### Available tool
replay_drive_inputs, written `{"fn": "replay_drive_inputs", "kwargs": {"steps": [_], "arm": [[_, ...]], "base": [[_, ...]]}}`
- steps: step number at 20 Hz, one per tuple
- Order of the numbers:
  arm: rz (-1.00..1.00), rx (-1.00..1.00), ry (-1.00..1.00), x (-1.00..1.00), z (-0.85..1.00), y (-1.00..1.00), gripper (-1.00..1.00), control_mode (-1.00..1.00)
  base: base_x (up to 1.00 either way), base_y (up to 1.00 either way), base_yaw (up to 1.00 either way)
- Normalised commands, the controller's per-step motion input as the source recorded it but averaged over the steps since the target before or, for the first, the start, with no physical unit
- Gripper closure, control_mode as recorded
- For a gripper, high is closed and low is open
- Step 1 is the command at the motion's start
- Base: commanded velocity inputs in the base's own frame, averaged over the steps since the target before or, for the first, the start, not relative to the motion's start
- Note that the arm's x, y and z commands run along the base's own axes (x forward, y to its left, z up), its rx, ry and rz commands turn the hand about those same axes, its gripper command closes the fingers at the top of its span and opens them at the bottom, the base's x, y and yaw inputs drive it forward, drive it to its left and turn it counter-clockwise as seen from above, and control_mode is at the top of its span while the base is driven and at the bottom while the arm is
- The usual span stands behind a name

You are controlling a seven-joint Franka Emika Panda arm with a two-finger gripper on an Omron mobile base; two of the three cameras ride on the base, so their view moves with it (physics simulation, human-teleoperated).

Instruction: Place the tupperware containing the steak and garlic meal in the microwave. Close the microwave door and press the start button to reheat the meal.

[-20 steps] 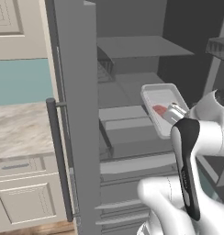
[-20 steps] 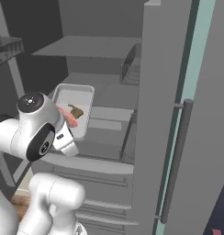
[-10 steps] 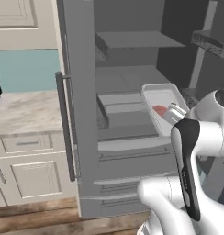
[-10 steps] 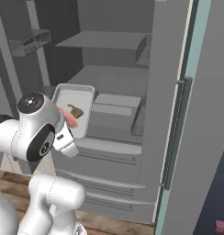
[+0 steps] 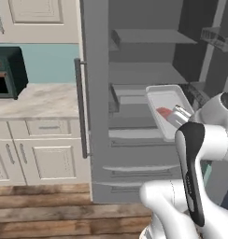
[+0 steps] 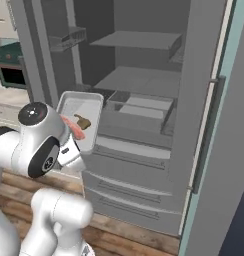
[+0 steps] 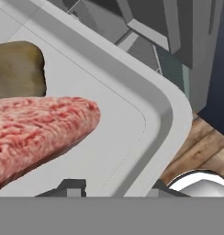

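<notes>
My gripper (image 5: 179, 115) is shut on the near rim of the tupperware (image 5: 165, 99), a shallow white tray that I hold tilted in the air in front of an open grey fridge. On the tray lie the reddish-pink steak (image 5: 163, 113) and a small brownish garlic bit. From the right base view the tupperware (image 6: 87, 104), steak (image 6: 73, 128) and garlic (image 6: 84, 121) sit just above my arm's wrist. In the hand view the tupperware (image 7: 132, 105) rim passes between my gripper (image 7: 116, 188), with the steak (image 7: 36, 124) and garlic (image 7: 17, 69) close up. The dark microwave (image 5: 6, 72) stands on the counter at far left.
The open fridge (image 5: 139, 74) with shelves and drawers stands straight ahead. Its left door (image 5: 93, 93) carries a long handle, and its right door (image 6: 214, 125) juts toward me. A marble counter (image 5: 41, 100) over white cabinets runs to the left. Wooden floor (image 5: 41, 210) lies below.
The whole picture has shifted: the base has moved, bringing the counter and the microwave into view at the left. The tray stays in my grip in the same pose.
</notes>
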Motion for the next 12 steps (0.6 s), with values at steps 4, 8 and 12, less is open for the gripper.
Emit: {"fn": "replay_drive_inputs", "kwargs": {"steps": [4,8,12], "arm": [[0.0,0.0,0.0,0.0,0.0,0.0,1.0,1.0],[0.0,0.0,0.0,0.0,0.0,0.0,1.0,1.0],[0.0,0.0,0.0,0.0,0.0,0.0,1.0,1.0]], "base": [[-0.15,0.2,0.45],[-0.19,0.19,0.52],[-0.15,0.28,0.55]]}}
